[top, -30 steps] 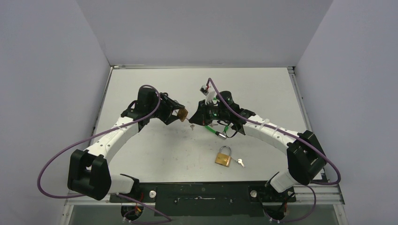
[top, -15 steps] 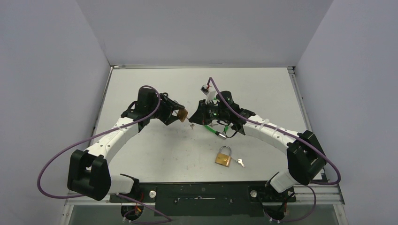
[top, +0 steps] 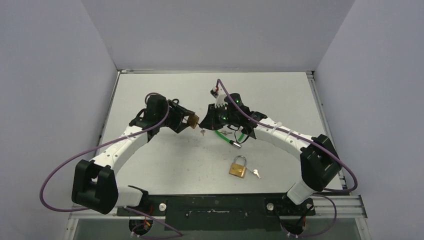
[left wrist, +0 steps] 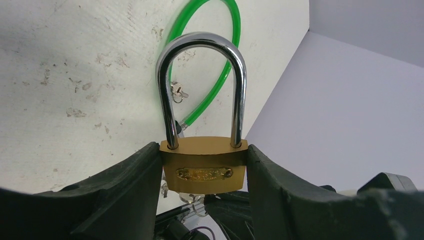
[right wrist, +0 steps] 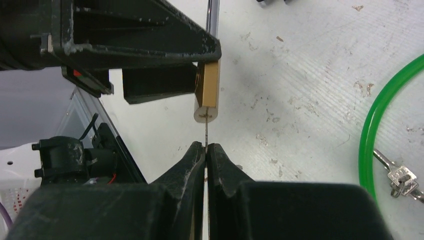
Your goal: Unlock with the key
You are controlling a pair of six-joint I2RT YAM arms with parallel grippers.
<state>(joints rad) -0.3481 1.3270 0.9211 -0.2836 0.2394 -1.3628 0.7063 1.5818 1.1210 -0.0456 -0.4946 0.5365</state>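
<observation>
Brass padlock (left wrist: 204,171) clamped in left hand (left wrist: 202,152), right hand (right wrist: 206,146) pinching key (right wrist: 205,133) at keyway

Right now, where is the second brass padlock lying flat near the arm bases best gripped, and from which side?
I would take the flat-lying brass padlock by its squat body, straight down from above, fingers across its left and right edges: it lies flat, steel shackle pointing away from the bases. A small silver key lies close on its right, so probably keep that finger tight in.
</observation>
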